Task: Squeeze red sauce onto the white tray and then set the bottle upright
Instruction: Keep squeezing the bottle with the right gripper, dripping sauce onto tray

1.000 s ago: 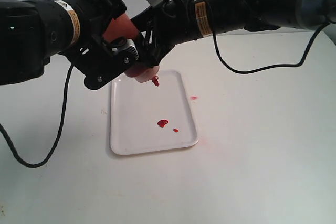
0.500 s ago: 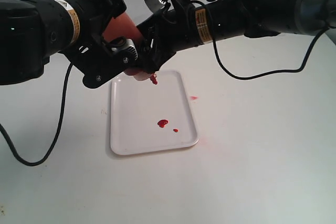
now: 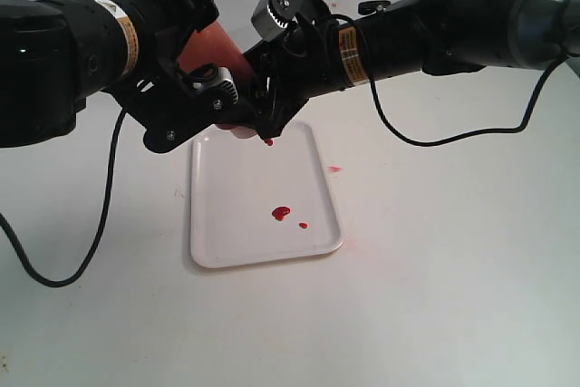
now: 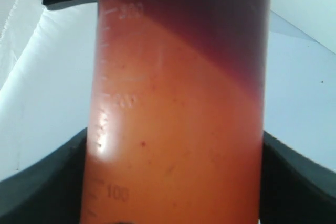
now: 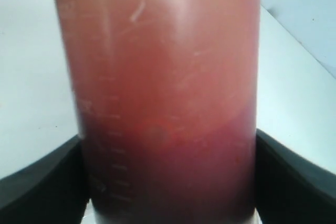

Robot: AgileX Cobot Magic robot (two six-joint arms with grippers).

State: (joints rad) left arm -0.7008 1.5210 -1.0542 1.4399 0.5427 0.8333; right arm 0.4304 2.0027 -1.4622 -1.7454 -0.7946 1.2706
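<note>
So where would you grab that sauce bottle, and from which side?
Take the bottle by its cylindrical middle, not the nozzle. The wall there is straight, round and wide, so fingers can close on opposite sides, coming in square to its long axis. The nozzle end is narrow, sauce-stained and points down over the white tray.

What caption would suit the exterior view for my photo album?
Robot holds the bottle tilted nozzle-down over the white tray, where small blobs of red sauce lie.

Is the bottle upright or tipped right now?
Tipped: the bottle slants with its nozzle pointing down over the far end of the white tray.
</note>
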